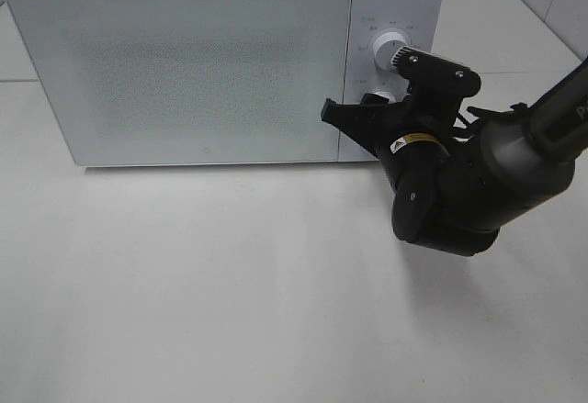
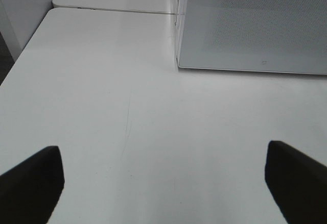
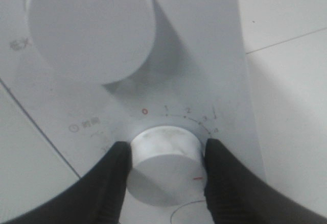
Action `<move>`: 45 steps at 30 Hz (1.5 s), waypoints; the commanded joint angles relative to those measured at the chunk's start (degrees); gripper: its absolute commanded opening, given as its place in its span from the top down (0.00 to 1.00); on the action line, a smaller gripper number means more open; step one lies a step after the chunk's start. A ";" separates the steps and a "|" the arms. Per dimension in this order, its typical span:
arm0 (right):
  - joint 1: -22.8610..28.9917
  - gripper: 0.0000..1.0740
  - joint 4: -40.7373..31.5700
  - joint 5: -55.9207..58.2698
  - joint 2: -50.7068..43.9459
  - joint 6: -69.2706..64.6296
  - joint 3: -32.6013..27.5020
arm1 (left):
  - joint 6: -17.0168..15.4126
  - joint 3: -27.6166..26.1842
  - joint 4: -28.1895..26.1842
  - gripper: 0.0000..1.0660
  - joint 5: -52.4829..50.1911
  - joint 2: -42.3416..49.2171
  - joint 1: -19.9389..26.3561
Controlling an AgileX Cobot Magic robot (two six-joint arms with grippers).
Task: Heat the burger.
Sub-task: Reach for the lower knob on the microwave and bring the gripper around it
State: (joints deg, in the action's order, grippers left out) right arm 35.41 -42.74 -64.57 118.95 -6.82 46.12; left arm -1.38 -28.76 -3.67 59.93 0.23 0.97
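- White microwave (image 1: pixel 184 72) is being shown closed; its inside is hidden, so the burger cannot be located.
- Digits 0 to 4 are being displayed around the lower knob (image 3: pixel 164 175).
- This knob is being clamped by the right gripper (image 3: pixel 167 155); the left gripper (image 2: pixel 163 180) is being held wide.

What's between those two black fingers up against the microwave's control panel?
The lower white dial: the right end effector has its fingers pressed against both sides of it, seen in the right wrist view.
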 commanded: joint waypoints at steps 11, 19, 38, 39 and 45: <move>-0.52 0.90 15.07 -6.30 -0.52 -40.34 1.49 | 0.06 0.06 -0.23 0.06 -0.52 1.20 0.06; -0.52 0.90 17.25 -8.82 -0.52 -59.30 1.49 | 0.06 0.06 -0.23 0.06 -0.52 1.20 0.06; -0.63 0.89 17.82 -11.00 -0.52 -87.32 1.49 | 0.06 0.06 -0.23 0.06 -0.52 1.20 0.06; -0.63 0.89 17.82 -11.00 -0.52 -87.32 1.49 | 0.06 0.06 -0.23 0.06 -0.52 1.20 0.06; -0.63 0.89 17.48 -11.06 -0.52 -86.46 1.49 | 0.06 0.06 -0.23 0.06 -0.52 1.20 0.06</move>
State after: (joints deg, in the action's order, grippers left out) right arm 34.49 -36.21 -66.12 119.29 -93.05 44.63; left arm -1.38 -28.76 -3.67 59.93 0.23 0.97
